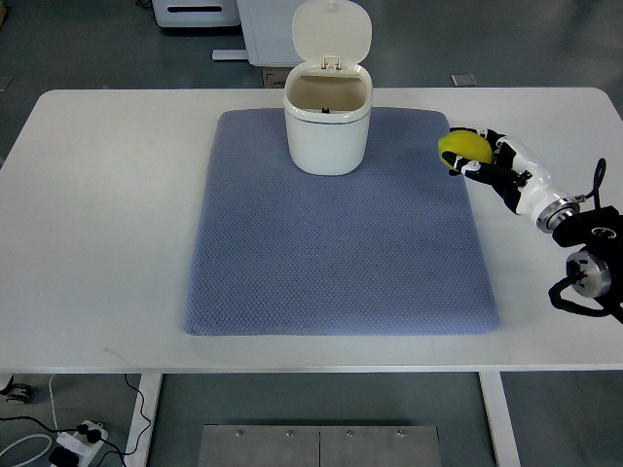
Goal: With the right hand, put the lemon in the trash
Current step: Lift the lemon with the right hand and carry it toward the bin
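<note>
Lemon (464, 146): smooth yellow oval | right hand (487, 161): grasping it | bin (327, 122): glossy white, lid up

Lab: white bench (97, 243), floor cables (39, 433)

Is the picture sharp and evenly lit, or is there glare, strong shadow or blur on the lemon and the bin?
Top view: light is even and soft, with no glare on the white table; only a faint shadow lies on the mat beside the bin; the lemon in the right robot hand looks sharp, without motion blur.
</note>
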Motion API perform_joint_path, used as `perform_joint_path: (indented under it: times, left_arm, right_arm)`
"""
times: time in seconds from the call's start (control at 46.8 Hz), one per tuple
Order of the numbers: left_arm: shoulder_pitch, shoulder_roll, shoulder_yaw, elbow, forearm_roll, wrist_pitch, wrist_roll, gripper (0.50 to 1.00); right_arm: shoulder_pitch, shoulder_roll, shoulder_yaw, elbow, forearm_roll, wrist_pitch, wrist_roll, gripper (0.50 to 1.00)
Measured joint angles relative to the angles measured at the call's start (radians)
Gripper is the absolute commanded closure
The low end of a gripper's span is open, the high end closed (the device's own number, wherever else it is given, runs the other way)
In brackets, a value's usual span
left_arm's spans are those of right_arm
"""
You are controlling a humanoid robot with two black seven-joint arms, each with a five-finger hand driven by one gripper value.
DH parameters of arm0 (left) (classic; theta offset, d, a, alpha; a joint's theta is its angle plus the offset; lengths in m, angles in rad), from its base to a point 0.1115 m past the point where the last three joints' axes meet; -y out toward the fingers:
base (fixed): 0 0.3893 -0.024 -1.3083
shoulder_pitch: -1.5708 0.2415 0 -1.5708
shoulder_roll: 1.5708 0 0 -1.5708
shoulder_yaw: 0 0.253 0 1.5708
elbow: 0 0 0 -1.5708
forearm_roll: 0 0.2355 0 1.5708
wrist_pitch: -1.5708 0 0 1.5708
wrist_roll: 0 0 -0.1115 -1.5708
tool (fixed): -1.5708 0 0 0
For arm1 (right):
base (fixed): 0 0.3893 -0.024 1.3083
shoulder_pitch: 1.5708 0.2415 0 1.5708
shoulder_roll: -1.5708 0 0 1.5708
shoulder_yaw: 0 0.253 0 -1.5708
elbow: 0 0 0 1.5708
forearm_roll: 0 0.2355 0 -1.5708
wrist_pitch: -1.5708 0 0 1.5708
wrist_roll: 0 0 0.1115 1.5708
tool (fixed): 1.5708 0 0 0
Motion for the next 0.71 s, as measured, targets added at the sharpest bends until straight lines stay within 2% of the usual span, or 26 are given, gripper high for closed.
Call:
perform_joint_path:
  times: [0.321,0.705]
  left_arm:
    - [0.000,0.000,0.000,0.000,0.000,0.000,0.000,0.500]
    - [0.000,0.000,0.000,0.000,0.000,0.000,0.000,0.500]
  right_arm:
    - [0.171,-0.022,-0.092,-0.002,0.085,-0.005,-0.025,0.969]
    - [0.369,0.001,-0.234,-0.035,0.167,-0.020,-0.060,0.973]
